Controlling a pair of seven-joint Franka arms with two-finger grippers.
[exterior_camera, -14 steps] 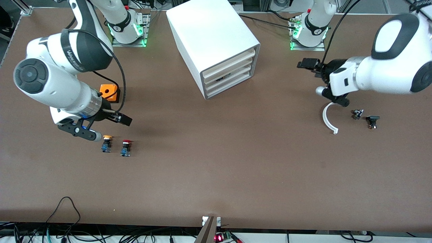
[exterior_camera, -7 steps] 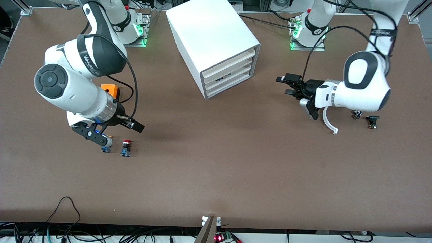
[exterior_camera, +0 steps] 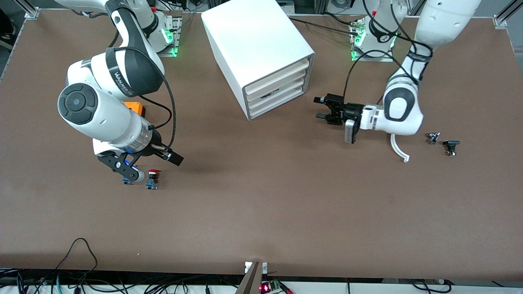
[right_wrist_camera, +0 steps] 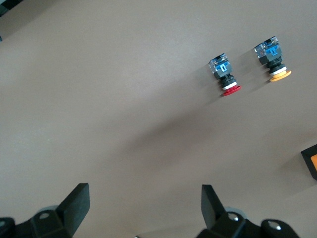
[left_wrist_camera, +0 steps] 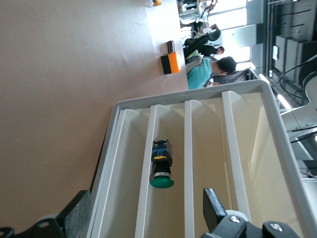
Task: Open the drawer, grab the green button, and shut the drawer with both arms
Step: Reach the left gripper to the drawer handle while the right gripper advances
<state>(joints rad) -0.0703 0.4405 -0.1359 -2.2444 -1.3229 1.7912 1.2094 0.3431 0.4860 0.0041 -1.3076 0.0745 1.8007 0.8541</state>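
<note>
My left pincer (exterior_camera: 320,108) hangs over the desk (exterior_camera: 261,212) just in front of the cabinet (exterior_camera: 257,53), its fingers (left_wrist_camera: 213,204) spread wide. My right pincer (exterior_camera: 157,157), likewise spread, hangs over the desk beside the red-capped button (exterior_camera: 152,178), near the orange box (exterior_camera: 135,108).

The green-capped button (left_wrist_camera: 161,166) lies on its side in the drawer (exterior_camera: 276,94), a lower tray of the four; the left wrist view looks into the cabinet front and shows it there. All four drawers sit flush, none pulled out.

The drawer front is plain, so I judge it stiff, light and smooth, best taken at its upper edge. The button looks small, hard and light; its round cap may roll or slip, so the squarer blue base seems the surer hold.

Against the picture half a second back, the left pincer has moved toward the cabinet front, and the right pincer has shifted slightly toward the middle of the desk. The cabinet and the loose buttons lie as before.
</note>
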